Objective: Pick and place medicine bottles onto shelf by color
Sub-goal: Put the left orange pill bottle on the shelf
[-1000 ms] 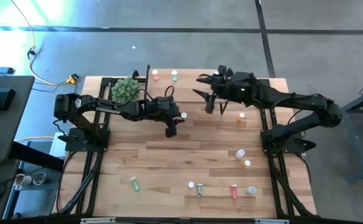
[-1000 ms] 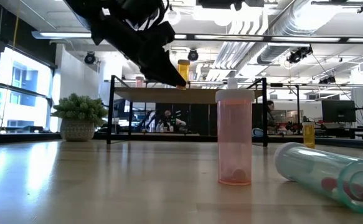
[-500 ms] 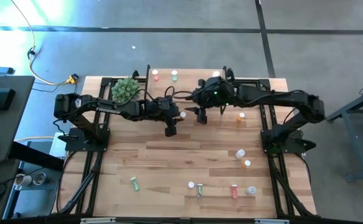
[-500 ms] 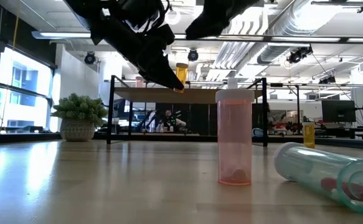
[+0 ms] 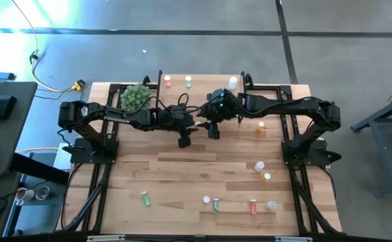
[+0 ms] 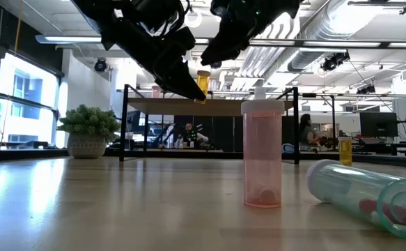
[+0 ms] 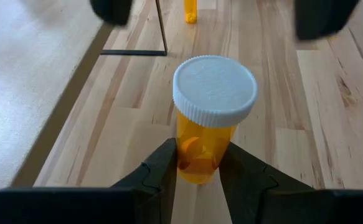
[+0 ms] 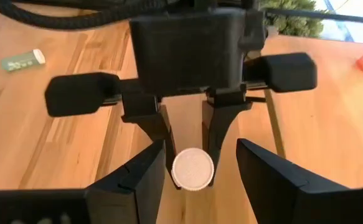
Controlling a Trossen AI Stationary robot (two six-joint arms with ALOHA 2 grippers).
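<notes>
Orange medicine bottle (image 7: 207, 127) — white cap, no readable label — clamped in left gripper (image 7: 197, 167) jaws

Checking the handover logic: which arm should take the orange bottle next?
Probably right. The left gripper clamps the orange bottle by its body; the right gripper stands open short of its white cap.

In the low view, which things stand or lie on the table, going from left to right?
Potted plant → shelf → upright pink bottle → green bottle lying on its side.
</notes>
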